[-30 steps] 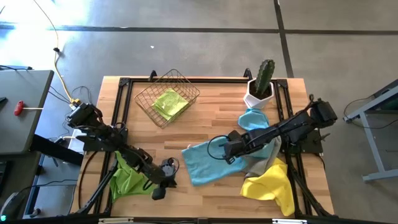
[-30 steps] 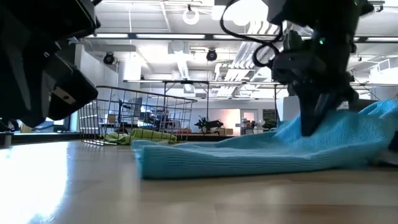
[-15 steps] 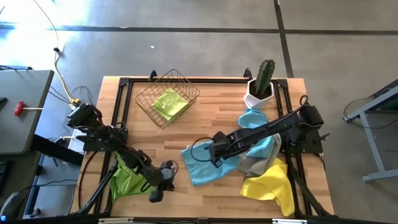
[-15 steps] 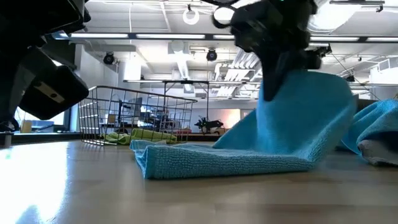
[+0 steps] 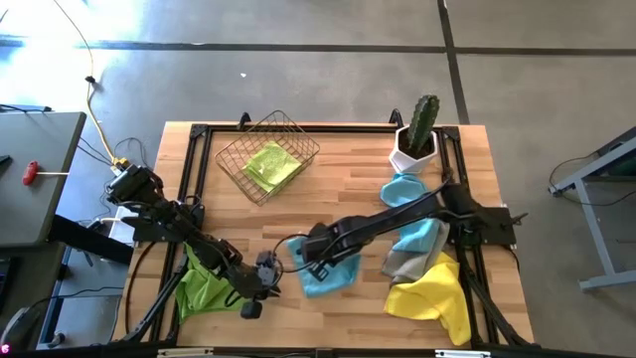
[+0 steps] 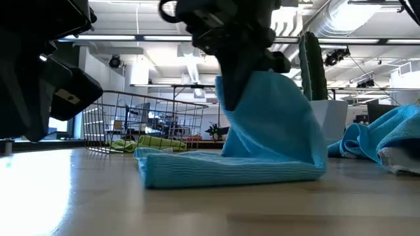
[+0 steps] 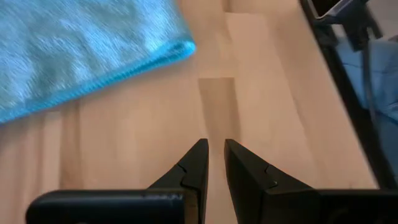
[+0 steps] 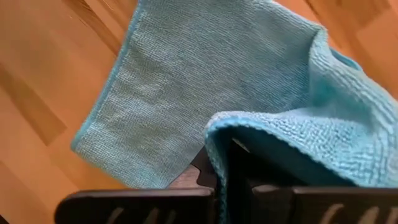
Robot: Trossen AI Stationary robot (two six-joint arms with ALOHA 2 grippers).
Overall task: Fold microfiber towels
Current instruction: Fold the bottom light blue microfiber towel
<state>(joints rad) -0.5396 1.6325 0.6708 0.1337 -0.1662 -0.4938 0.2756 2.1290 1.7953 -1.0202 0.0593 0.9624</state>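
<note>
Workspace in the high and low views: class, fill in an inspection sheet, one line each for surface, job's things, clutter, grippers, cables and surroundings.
Surface: wooden table, dark frame rails along its edges.
Job's things: light blue towel half folded over; second light blue towel, grey towel and yellow towel heaped on the right; lime green towel at the front left edge; another green towel in the wire basket.
Clutter: potted cactus.
Grippers: right gripper shut on the blue towel's edge; left gripper hovers near the front edge, holding nothing.
Cables: yellow cable on the floor.
Surroundings: concrete floor, side tables.
</note>
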